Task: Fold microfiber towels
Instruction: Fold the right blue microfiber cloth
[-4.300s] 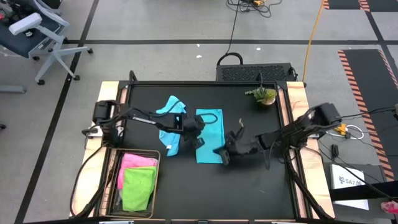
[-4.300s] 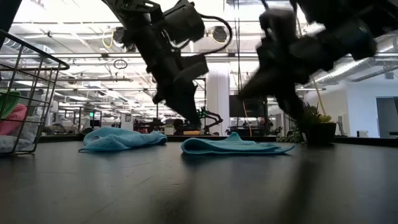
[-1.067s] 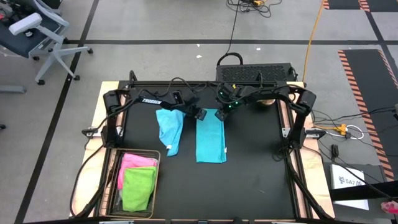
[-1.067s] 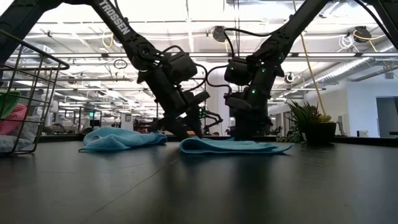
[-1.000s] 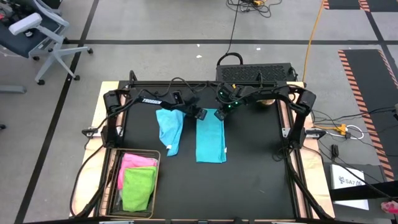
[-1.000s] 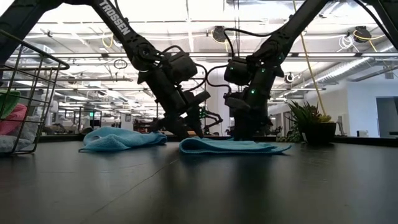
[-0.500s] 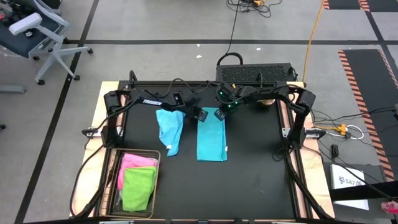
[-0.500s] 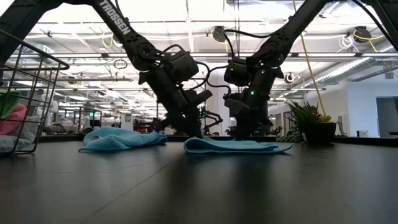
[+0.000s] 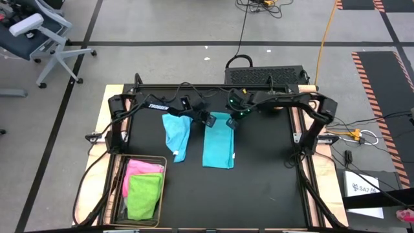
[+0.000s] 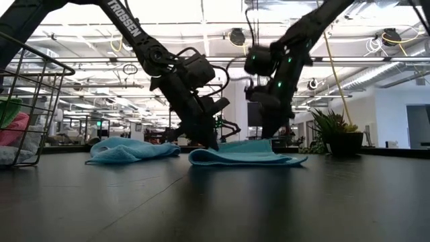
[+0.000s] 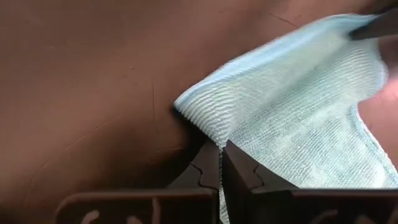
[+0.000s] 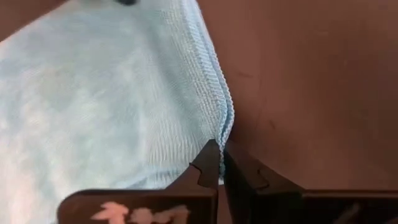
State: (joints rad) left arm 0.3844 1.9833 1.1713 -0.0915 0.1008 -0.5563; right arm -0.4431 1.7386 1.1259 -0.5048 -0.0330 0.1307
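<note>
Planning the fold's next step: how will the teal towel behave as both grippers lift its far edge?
Probably floppy: the teal towel already drapes from the left gripper and right gripper. Likely light; pinched corners alone raise it. It may sag between them.

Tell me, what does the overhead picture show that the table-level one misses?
Only the high view shows all of the lime green towel over the pink towel inside the wire basket. Only the low view shows the teal towel's far edge raised off the table. Both show the left gripper and right gripper pinching it, beside the light blue towel.
</note>
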